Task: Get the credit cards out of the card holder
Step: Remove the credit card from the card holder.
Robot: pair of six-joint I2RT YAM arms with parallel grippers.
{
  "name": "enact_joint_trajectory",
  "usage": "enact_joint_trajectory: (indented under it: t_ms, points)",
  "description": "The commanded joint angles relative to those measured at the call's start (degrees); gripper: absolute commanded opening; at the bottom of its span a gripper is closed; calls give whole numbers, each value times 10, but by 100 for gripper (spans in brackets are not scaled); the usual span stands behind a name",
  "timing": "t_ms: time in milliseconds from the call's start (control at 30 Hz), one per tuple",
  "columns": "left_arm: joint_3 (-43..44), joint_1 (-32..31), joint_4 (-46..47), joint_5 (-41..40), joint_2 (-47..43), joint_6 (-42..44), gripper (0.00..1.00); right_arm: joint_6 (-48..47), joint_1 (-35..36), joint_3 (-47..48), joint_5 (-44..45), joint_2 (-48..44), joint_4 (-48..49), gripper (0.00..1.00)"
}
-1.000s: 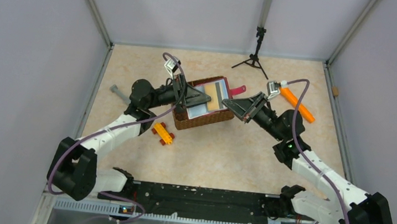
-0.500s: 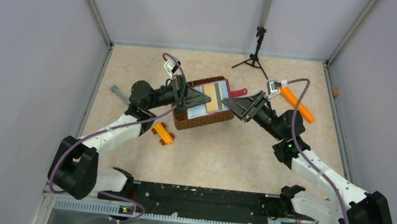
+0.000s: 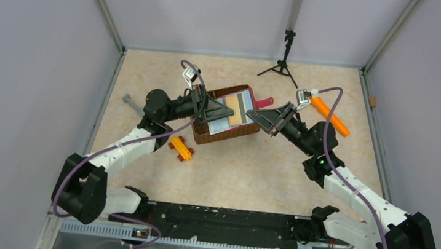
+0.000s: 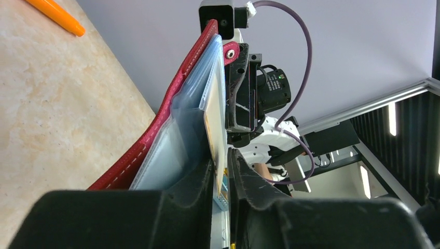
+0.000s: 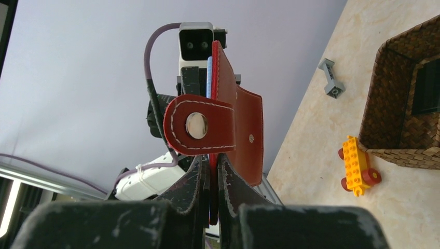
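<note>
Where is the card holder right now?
Top view, centre: the card holder is held open above the wicker basket, pinched between the left end effector and right end effector.

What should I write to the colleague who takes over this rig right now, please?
Left pincer: shut on an inner leaf of the card holder; card alone or not, unclear.
Right pincer: shut on its red cover.
Holder is held open between the arms over the wicker basket.
Done: holder opened. Left: the credit cards sit in their pockets; pull them out.
</note>
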Motion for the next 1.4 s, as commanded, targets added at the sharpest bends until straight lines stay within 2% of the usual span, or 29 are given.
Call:
enact_joint_trajectory:
  t_ms: [0, 200, 333, 467, 633, 733, 933, 1033, 1233, 1367]
  points:
    - [4, -1, 13, 9, -23, 10, 19, -17, -2, 16, 7, -9, 3, 0]
    - [-3, -1, 45, 15, -18, -9, 7, -12, -2, 11, 8, -6, 5, 0]
    - [-7, 0, 50, 15, -21, -11, 7, -11, -2, 9, 13, -11, 2, 0]
    - [-10, 3, 50, 16, -24, -11, 16, -8, -2, 7, 18, -16, 0, 0]
    - [-14, 7, 55, 17, -27, -16, 17, -6, -2, 7, 17, -15, 0, 0]
    - [-23, 12, 98, 18, -23, -40, 15, -5, -2, 8, 16, -13, -1, 0]
    - [-28, 17, 144, 28, -10, -69, 5, 5, -2, 5, 9, -5, 14, 0]
    - [-28, 20, 144, 27, -12, -69, 0, 6, -2, 5, 8, -3, 16, 0]
    - [-30, 30, 131, 30, -22, -62, 0, 6, -4, 4, 14, -8, 13, 0]
    - [-35, 41, 90, 37, -37, -40, 0, 6, -10, 0, 22, -18, 12, 0]
